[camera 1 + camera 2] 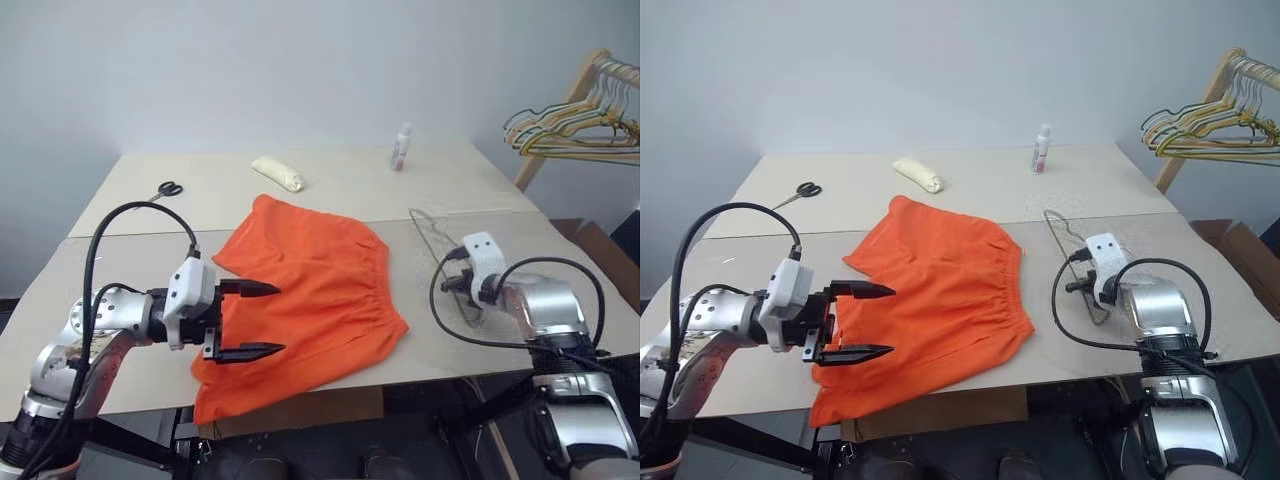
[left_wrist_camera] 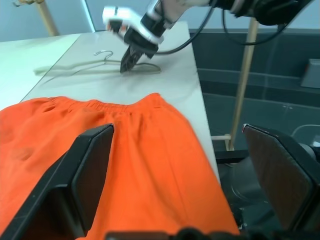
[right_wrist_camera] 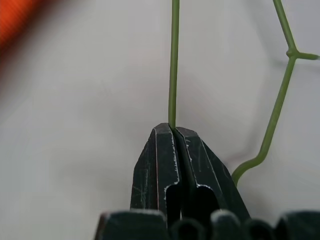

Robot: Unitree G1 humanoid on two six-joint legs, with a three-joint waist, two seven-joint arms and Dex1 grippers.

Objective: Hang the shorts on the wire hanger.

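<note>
The bright orange cloth shorts [image 1: 305, 300] with the bunched stretchy waist lie flat on the pale table [image 1: 200, 195]. One edge hangs a little over the front side of the table. They are not on any hanger yet, so the main job is not done.

The thin olive-grey wire hanger [image 1: 1065, 245] lies on the table just beside the shorts, on the robot's right. It does not touch them. The right gripper [image 3: 174, 131] has its two black fingers squeezed tight on one thin wire of this hanger. So the first small step, taking hold of the hanger, looks done. I think it is just starting to lift it.

The left gripper [image 1: 247, 320] hovers over the near part of the shorts with its fingers spread wide apart. It holds nothing. I think it is getting ready to take the cloth.

What is left is most of the job: pick up the shorts, bring the hanger and shorts together, and put the shorts over the wire.

Further out on the table are a pair of scissors [image 1: 168, 189], a pale yellow roll [image 1: 277, 173] and a small white bottle [image 1: 402, 146]. A bunch of other wire hangers [image 1: 575, 125] hangs on a wooden rack [image 1: 560, 115] off to the right.
</note>
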